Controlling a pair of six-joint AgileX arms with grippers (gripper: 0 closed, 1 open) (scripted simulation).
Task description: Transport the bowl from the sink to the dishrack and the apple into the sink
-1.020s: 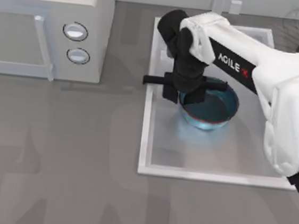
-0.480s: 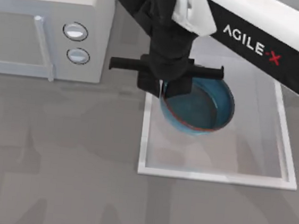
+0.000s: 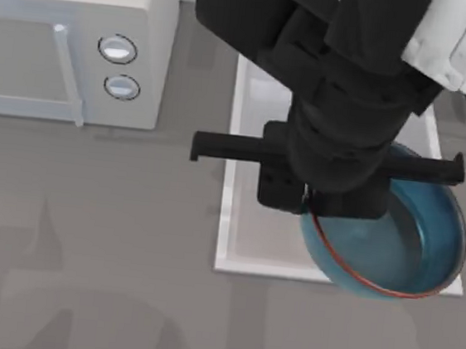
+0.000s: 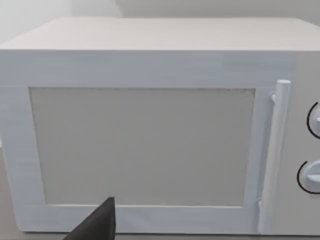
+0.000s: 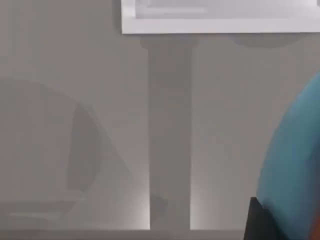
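Right jaws gripping bowl, lifted higher

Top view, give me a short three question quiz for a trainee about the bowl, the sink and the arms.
1. True or false: the bowl is gripped by the right gripper at its rim.
2. Which appliance stands at the table's left: A microwave, B toaster, C kettle?
3. Fill in: the bowl overlaps the ___ rim of the sink in the top view.

Key: 1 true. 2 A. 3 front. The left arm is parked at the left edge, its wrist camera facing the microwave door.
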